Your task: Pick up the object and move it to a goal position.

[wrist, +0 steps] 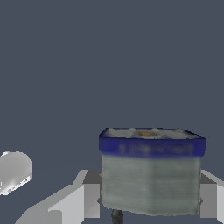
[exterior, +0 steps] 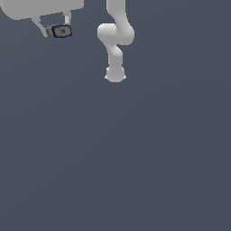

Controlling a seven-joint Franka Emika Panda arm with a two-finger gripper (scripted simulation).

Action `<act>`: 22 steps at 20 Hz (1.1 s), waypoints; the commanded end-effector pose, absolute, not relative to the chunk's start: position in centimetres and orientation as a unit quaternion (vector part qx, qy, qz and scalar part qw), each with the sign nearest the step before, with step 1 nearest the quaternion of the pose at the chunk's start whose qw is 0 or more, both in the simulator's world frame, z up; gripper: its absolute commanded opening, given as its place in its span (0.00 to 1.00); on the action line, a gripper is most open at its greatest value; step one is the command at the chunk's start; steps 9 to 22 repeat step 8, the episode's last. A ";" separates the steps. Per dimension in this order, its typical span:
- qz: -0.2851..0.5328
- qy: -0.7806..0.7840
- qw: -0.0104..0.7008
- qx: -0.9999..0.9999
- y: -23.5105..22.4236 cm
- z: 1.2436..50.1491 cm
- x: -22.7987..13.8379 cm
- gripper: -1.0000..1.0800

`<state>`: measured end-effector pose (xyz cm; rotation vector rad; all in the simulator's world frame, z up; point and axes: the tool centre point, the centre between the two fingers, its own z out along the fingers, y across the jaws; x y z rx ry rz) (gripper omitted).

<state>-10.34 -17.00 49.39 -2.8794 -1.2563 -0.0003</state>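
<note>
Object (exterior: 62,31) sat at upper left of exterior frame, clamped between white fingers (exterior: 67,18) of gripper (exterior: 57,28). Navy rim, greyish face, orange centre spot visible. Arm column (exterior: 116,43) stood at upper centre, apart from object. Wrist frame: object (wrist: 151,170) filled lower right, grey finger pads (wrist: 91,199) pressed against both sides. Plain grey floor (exterior: 135,158) all around.

We are not in a real room. It is a computer-made world. All around we see one flat dark grey-blue floor (exterior: 135,158) with no walls, and the smooth white robot arm (exterior: 115,40) looks drawn.
</note>
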 end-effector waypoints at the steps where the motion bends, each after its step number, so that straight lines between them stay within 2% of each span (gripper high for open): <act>1: 0.000 -0.400 0.000 -0.916 -17.2 49.8 -10.3 0.00; 22: 0.000 -0.400 0.000 -0.916 -17.2 49.8 -10.2 0.00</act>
